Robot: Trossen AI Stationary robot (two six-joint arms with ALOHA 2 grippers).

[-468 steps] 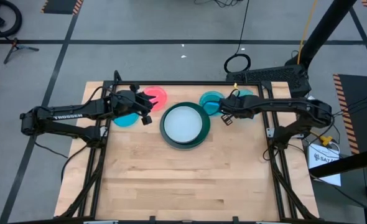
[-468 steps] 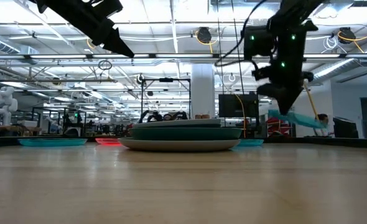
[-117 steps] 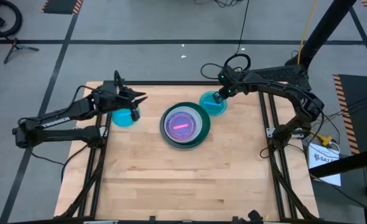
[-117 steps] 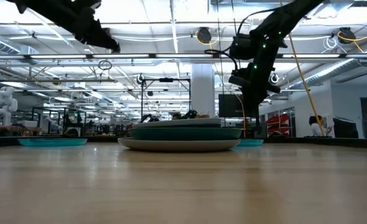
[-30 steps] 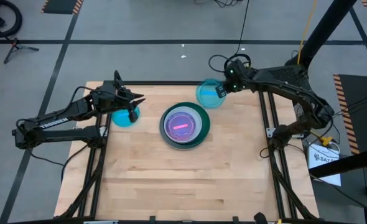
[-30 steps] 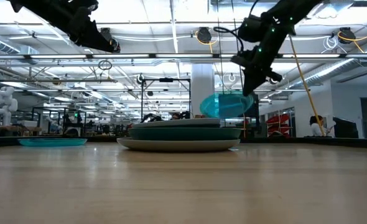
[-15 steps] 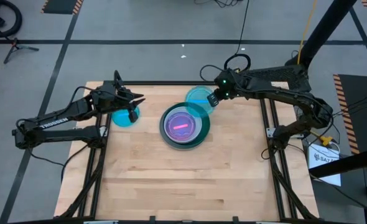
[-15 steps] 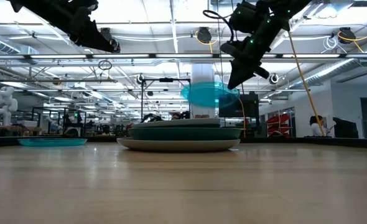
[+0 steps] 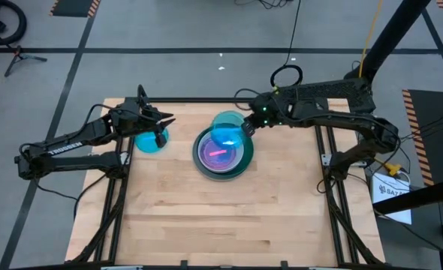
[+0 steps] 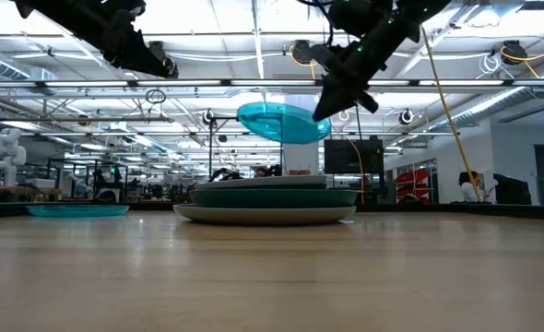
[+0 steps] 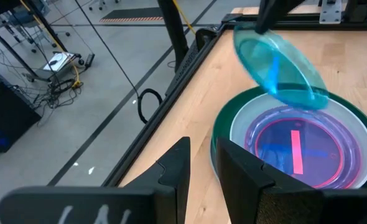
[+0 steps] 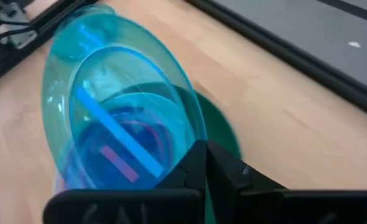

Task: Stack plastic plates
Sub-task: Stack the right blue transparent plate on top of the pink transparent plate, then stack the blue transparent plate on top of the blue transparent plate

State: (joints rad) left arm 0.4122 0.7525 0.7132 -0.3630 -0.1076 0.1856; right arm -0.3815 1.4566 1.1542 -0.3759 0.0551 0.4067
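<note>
Wood makes up the table top (image 9: pixel 206 217), pale planks with a dark metal frame round the edge, and it stands on a grey floor (image 9: pixel 169 30) marked with black lines. In the middle of the table sits a stack of plates (image 9: pixel 223 152): a big grey one at the bottom, a dark green one on it, then paler ones with a pink-red one showing on top. The right gripper (image 9: pixel 245 127) is up in the air by the far edge of the stack, and its fingers (image 12: pixel 199 165) are pinched tight on the rim of a see-through bright blue plate (image 9: pixel 226 127). That plate is tilted and hangs over the back part of the stack without touching it, as the low view shows (image 10: pixel 283 122). Another bright blue plate (image 9: pixel 150 141) lies flat on the table near the far left corner. The left gripper (image 9: pixel 160 127) hangs in the air high above it, and its fingers (image 11: pixel 239 174) are spread apart and hold nothing. Behind the table, the low view looks into a big bright hall with ceiling lights (image 10: pixel 254 28), metal racks and a white robot figure (image 10: pixel 3 152) far off on the left.
</note>
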